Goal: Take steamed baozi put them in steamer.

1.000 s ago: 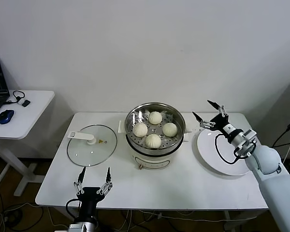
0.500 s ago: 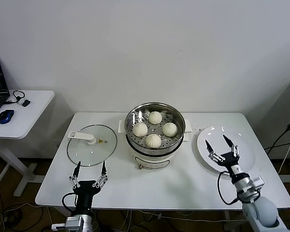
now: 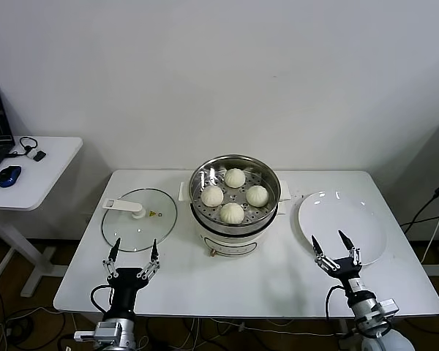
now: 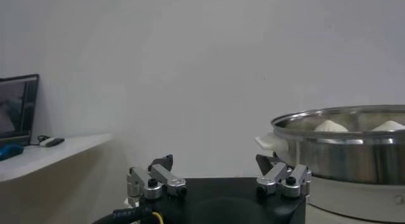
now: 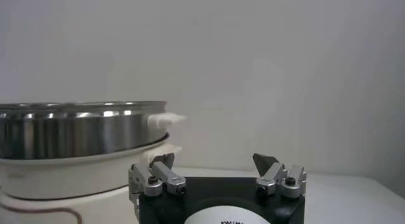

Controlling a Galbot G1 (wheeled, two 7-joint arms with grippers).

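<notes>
The steamer [image 3: 235,191] is polished steel, mirror-bright around its rim, with a perforated metal floor; its base [image 3: 230,240] looks like smooth, slightly glossy white plastic. The four baozi [image 3: 232,212] have a matt, smooth, doughy skin. The lid [image 3: 139,219] is clear glass with a thin metal edge and a white plastic handle. The plate [image 3: 342,227] is glossy white, like glazed ceramic, and catches the light. The table [image 3: 278,285] is flat, matt white. Both the left gripper [image 3: 132,253] and the right gripper [image 3: 336,249] have bare silvery metal links, dark fingertips and matt black bodies.
</notes>
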